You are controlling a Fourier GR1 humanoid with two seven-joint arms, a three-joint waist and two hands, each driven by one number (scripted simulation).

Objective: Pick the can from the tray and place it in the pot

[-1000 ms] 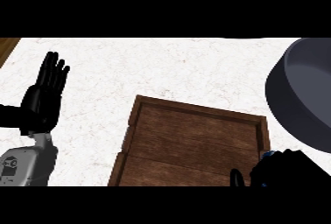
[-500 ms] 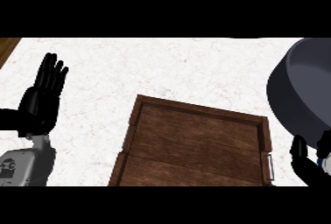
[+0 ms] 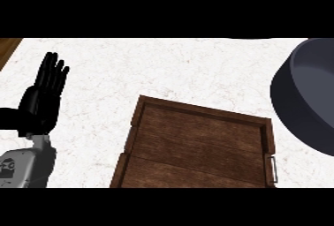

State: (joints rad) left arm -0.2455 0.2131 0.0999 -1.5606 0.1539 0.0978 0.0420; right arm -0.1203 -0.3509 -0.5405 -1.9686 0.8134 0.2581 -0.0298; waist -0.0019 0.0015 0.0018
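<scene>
1 hand is all you are seeing now: the left, resting open and empty at the left edge. The right one has gone from view. No can is showing on the tray or in the pot, so you cannot tell where it is.

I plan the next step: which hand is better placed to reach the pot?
Probably right: the pot is at the right edge. The left hand rests open far left; the right hand is out of view.

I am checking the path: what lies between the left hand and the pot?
In the head view, the wooden tray lies between the left hand and the pot, with bare white counter around it.
</scene>
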